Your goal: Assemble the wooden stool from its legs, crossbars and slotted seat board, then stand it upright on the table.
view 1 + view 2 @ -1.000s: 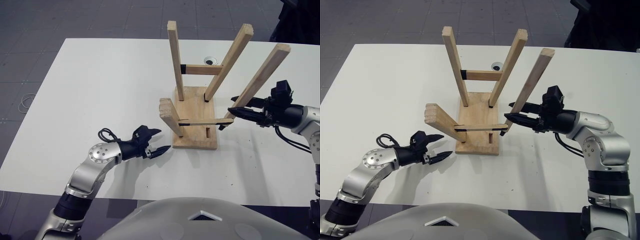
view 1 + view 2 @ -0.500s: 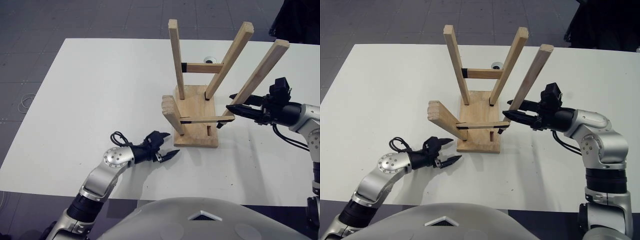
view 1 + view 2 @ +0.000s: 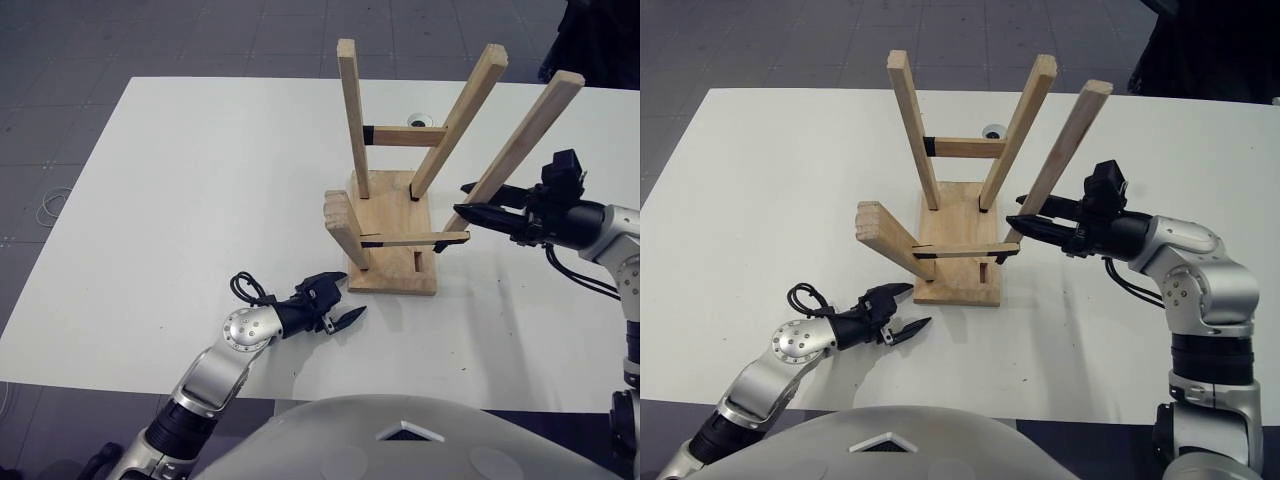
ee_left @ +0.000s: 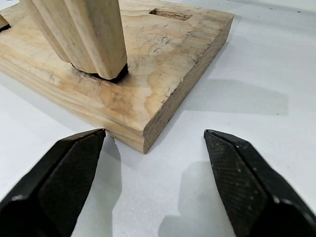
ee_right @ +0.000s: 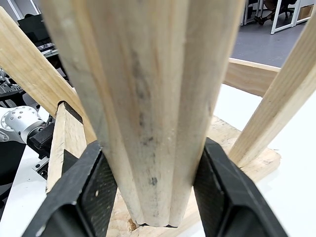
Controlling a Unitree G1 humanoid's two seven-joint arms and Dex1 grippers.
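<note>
The pale wooden stool is upside down on the white table [image 3: 200, 180]. Its flat slotted seat board [image 3: 392, 272] lies on the table, and three wooden legs stick up from it. One thin crossbar joins the two far legs, and another is fixed only to the near left leg.

The right gripper [image 3: 468, 199] squeezes the long slanted leg [image 3: 530, 125] at the near right, low down near the board. Its black fingers press on both sides of the wood. In the last second this leg has tipped a little, so its top end now sits a bit higher and farther out.

The left gripper [image 3: 351, 298] has slid along the table toward the near left corner of the seat board. Its two fingers are spread apart and hold nothing. The corner now sits just in front of the gap between them.

The leg in the right gripper is not joined to the board yet. I think the left gripper is getting ready to pinch that corner. Then the right arm could fit the loose leg into the empty slot.
</note>
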